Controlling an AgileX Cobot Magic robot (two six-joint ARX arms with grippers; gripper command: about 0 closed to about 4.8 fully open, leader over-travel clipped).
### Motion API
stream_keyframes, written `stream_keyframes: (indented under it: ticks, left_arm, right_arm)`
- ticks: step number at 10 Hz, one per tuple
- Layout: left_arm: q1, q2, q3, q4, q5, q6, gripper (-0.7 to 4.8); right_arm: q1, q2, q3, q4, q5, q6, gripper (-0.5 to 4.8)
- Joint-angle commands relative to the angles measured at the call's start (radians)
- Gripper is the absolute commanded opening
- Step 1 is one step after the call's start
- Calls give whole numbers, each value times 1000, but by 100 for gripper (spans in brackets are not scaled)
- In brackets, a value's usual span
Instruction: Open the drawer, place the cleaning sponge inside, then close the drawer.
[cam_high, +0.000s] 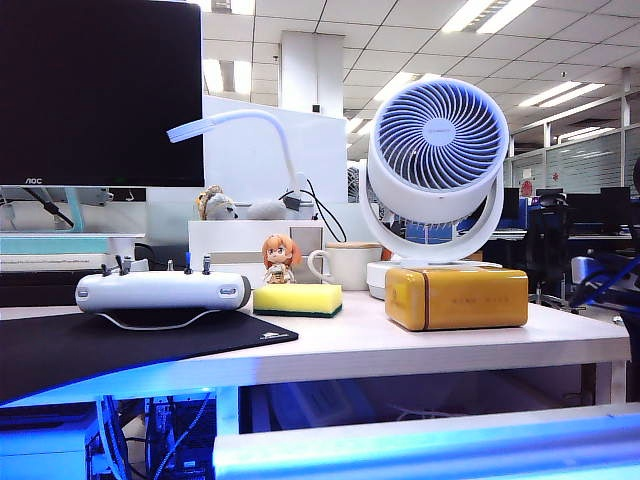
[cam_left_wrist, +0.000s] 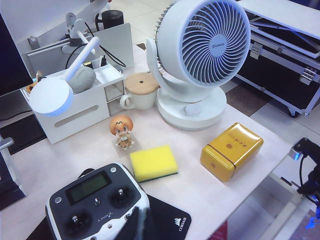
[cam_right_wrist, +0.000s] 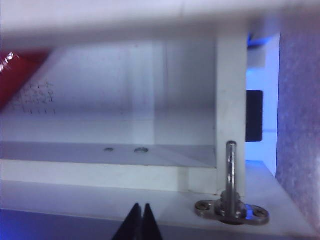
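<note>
Desk surface — a white desk (cam_high: 480, 345) seen from the exterior camera.

- Cleaning sponge (cam_high: 297, 300): yellow block with a dark green underside, lying flat on the desk top between the remote controller (cam_high: 163, 291) and the amber-yellow box (cam_high: 457, 298). It sits just in front of the small orange-haired figurine (cam_high: 280, 259). Nothing touches it. In the left wrist view the cleaning sponge (cam_left_wrist: 153, 162) lies apart from the amber-yellow box (cam_left_wrist: 231, 151).
- Remote controller: pale grey, with two sticks, resting on a black mat (cam_high: 120, 345).
- White fan (cam_high: 437, 150): upright behind the box, with a white mug (cam_high: 345, 266) beside its base; the left wrist view shows a wooden lid on that mug.
- White desk lamp (cam_high: 235, 125): it arches over a white organiser (cam_left_wrist: 85, 102).
- Dark monitor (cam_high: 100, 92): at the rear on the left side of the exterior view.

Drawer (cam_high: 430, 445) — a wide blue-lit white band along the lower edge of the exterior view, under the desk top. The right wrist view looks into a white interior with a metal pin (cam_right_wrist: 230, 172) standing on an oval plate.

Right gripper (cam_right_wrist: 139, 222) — two dark fingertips pressed together with nothing between them, just above a white ledge of that interior.

Left gripper (cam_left_wrist: 135, 227) — only a blurred dark shape at the edge of its own view, above the remote controller; its claw is pressed together with nothing in it.
</note>
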Motion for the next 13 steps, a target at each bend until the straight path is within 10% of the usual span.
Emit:
stream_keyframes:
  ticks: [1,13]
  left_arm:
    - [0,-3,5,11,2,4,-6]
    - [0,-3,5,22,2,4,-6]
  right_arm:
    - [2,-1,1,-54,1,-16,-5]
    - [2,-6,-73,-254,47,-42,-5]
